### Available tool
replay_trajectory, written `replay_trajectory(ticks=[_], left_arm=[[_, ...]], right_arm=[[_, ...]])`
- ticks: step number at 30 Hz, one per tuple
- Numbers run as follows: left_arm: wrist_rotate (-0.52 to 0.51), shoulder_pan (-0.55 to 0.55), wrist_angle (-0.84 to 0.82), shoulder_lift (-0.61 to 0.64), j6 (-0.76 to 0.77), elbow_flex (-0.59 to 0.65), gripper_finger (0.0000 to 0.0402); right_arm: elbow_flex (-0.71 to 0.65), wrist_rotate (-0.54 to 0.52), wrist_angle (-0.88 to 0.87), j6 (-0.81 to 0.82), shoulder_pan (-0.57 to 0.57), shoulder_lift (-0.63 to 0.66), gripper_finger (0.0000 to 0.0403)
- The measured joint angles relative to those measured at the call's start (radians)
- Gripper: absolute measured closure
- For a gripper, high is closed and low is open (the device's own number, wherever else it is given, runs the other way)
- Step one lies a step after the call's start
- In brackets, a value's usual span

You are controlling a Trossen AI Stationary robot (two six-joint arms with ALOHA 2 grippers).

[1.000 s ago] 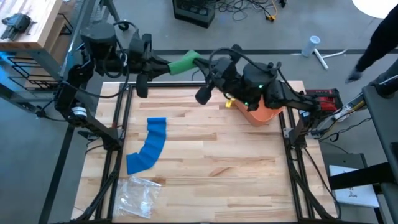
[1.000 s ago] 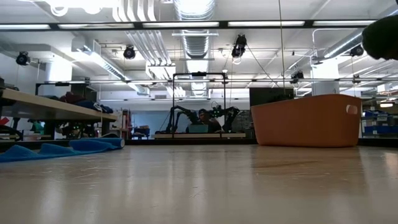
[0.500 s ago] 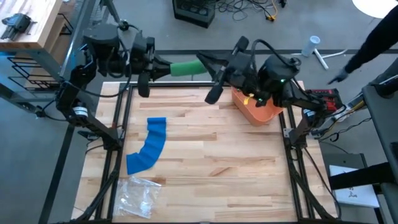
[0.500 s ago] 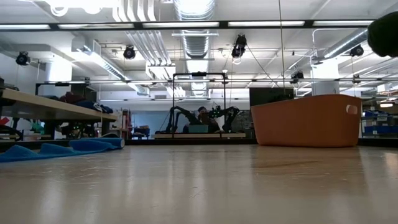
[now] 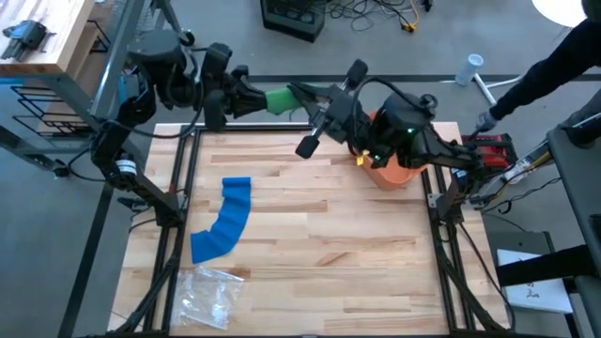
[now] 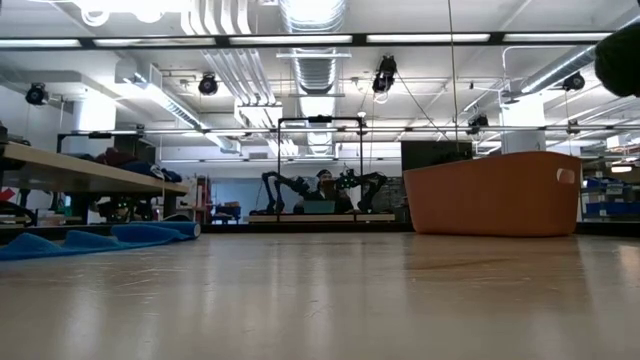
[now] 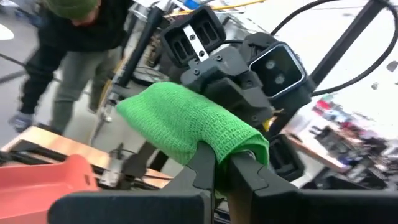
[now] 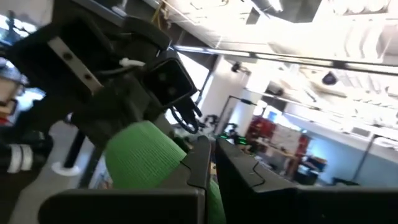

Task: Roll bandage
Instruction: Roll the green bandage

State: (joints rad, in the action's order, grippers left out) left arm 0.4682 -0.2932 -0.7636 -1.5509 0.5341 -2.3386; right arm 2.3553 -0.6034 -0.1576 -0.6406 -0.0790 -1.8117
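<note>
I have both hands on the green bandage roll (image 5: 279, 99), held in the air just beyond the far edge of the wooden table (image 5: 319, 253). My left gripper (image 5: 255, 96) is clamped tight on one end of the roll; in its wrist view the dark fingers (image 7: 202, 163) pinch the green wrap (image 7: 186, 121). My right gripper (image 5: 299, 91) is closed on the other end — its fingers (image 8: 200, 163) bite into the roll (image 8: 146, 158).

Against half a second ago, the right arm has risen a little, covering more of the orange bin, and the roll looks shorter between the two grippers. The blue bandage strip (image 5: 223, 220) and the clear plastic bag (image 5: 208, 296) lie where they were, well apart from the roll.

No writing I can read.
</note>
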Motion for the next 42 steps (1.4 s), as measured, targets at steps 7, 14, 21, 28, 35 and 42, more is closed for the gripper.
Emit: replay_trajectory(ticks=[7,14,21,28,35,42], left_arm=[[0.071,0.010,0.030,0.013,0.033,0.000,0.0395],[0.054,0.011,0.036,0.021,0.037,-0.003,0.0395],[-0.013,-0.002,0.021,0.023,0.042,-0.003,0.0395],[-0.040,-0.002,0.111,0.022,0.071,-0.003,0.0395],[0.047,0.008,0.219,0.027,0.115,-0.002,0.0395],[0.049,0.012,0.195,0.027,0.103,-0.002,0.0395]], right_arm=[[0.000,-0.044,0.054,-0.089,0.003,0.024,0.0385],[0.001,-0.003,0.131,-0.120,-0.027,0.043,0.0385],[0.002,0.158,0.198,-0.120,-0.097,0.062,0.0385],[-0.003,0.125,0.125,-0.120,-0.106,0.044,0.0385],[-0.003,-0.020,0.133,-0.165,-0.107,0.033,0.0385],[-0.002,-0.021,0.163,-0.175,-0.115,0.034,0.0385]])
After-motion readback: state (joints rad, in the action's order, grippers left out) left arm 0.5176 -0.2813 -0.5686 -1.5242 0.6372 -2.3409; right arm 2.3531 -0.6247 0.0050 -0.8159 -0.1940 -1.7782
